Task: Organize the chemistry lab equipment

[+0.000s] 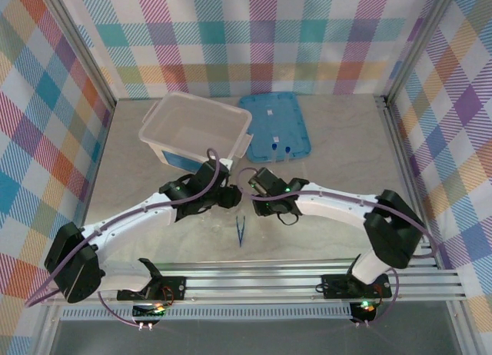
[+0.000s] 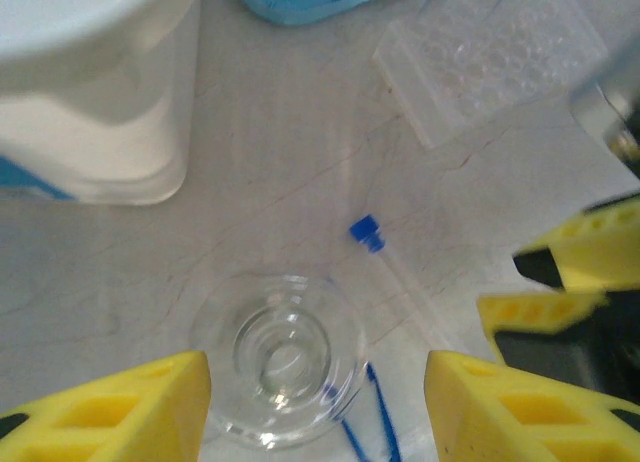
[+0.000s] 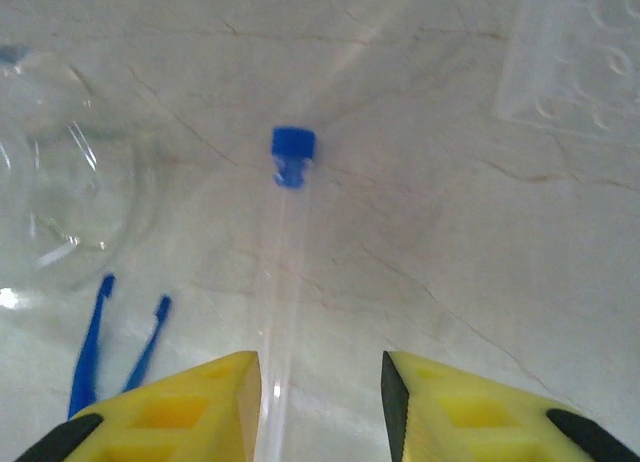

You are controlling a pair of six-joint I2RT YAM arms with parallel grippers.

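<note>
Right wrist view: noting a thin clear tube (image 3: pixel 281 272) lying flat on the table mid-frame, blue cap pointing toward the top. Straddling its lower end with the right gripper (image 3: pixel 320 407); yellow fingers standing apart on either side, tube running nearer the left-hand one, not pinched. Probably lining up to clamp across the narrow body rather than the cap. Also logging the dark-blue tweezers (image 3: pixel 100 342) at lower left, a clear glass flask (image 3: pixel 60 202) at the left edge and a clear well plate (image 3: pixel 580 62) at upper right.

Left wrist view: hanging the left gripper (image 2: pixel 318 407) over that flask at bottom centre, fingers spread wide, holding nothing. Likely sizing up the flask.

Top external view: reaching both arms inward, elbows out, wrists nearly meeting mid-frame, just below the white tub (image 1: pixel 184 151) and blue lid (image 1: pixel 269 128). Spotting what look like two more capped tubes (image 1: pixel 274 146) at the lid's lower edge.
</note>
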